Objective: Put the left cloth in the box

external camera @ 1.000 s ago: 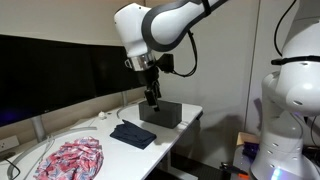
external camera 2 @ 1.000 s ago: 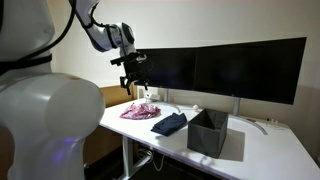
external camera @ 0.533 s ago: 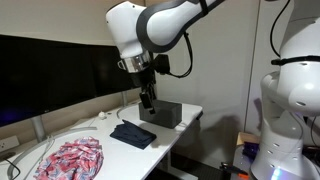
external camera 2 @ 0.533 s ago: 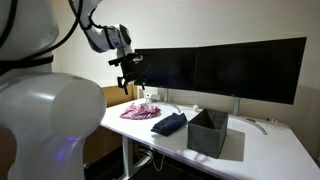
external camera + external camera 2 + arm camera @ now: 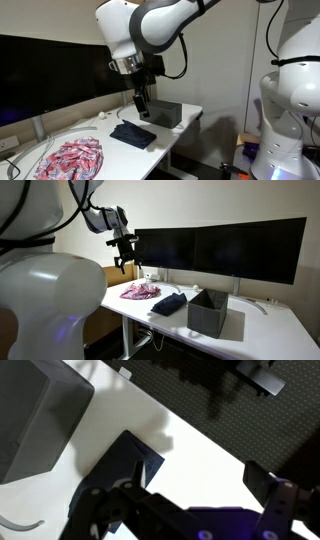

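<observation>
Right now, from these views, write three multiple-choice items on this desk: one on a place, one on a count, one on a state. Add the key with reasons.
1. Where does the dark blue cloth lie?
A. On the table, between the red patterned cloth and the box
B. Inside the box
C. Draped over a monitor

2. How many cloths lie on the table?
A. One
B. Two
C. Four

3. What is the gripper doing?
A. Clamping the red patterned cloth
B. Hanging open and empty above the table
C. Reaching down inside the box

Key: 1 A, both exterior views show it flat between them. 2 B, only these two appear. 3 B, the wrist view shows its fingers spread with nothing between them.
</observation>
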{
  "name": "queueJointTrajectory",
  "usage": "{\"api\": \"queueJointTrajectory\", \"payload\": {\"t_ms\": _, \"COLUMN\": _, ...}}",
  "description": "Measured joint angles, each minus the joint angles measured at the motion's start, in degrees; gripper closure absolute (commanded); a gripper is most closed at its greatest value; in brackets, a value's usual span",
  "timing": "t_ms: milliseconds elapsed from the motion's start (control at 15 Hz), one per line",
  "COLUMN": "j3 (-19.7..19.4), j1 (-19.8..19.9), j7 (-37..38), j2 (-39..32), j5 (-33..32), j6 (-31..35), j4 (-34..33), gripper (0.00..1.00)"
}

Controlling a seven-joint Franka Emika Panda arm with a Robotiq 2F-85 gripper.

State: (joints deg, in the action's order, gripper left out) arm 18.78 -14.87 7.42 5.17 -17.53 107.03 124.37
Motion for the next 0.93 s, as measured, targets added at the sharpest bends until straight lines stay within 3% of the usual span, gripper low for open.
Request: {"api": "queueJointTrajectory", "payload": {"t_ms": 933, "j3": -0.54, "j1": -2.05, "j7": 2.34, "j2": -13.24, "j5": 0.00, "j6": -0.15, "j4": -13.49, "gripper": 0.00}}
